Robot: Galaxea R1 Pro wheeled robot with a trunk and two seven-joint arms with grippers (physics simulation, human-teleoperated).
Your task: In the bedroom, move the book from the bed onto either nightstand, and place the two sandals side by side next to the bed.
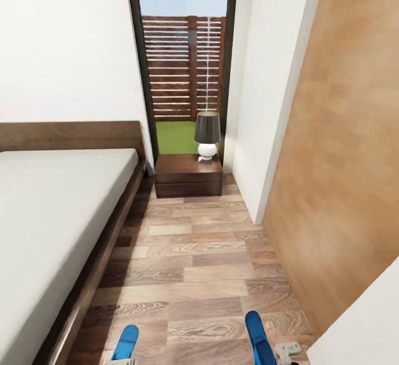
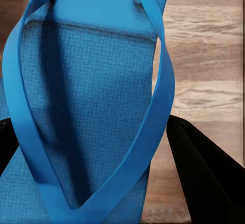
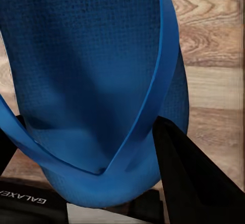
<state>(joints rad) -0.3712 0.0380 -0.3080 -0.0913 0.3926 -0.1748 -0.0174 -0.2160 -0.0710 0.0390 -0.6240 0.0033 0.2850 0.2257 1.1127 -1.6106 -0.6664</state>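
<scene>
- In the head view, the bed (image 1: 55,204) is seen at left, a nightstand (image 1: 188,175) carrying a lamp (image 1: 207,135) by the window (image 1: 183,60), and plank floor (image 1: 194,265).
- Two blue sandals are held low over the floor: the left sandal (image 1: 125,343) in the left gripper (image 1: 122,360), the right sandal (image 1: 259,338) in the right gripper (image 1: 288,349).
- In the left wrist view, black fingers (image 2: 204,173) flank the woven sole and thong strap of the left sandal (image 2: 87,106).
- In the right wrist view, fingers (image 3: 189,178) close on the right sandal (image 3: 87,81).

table lamp (image 1: 207,135), dark shade on white round base, well ahead of both grippers. slatted wooden fence (image 1: 183,65) and green lawn (image 1: 174,136) beyond it, outside.
</scene>
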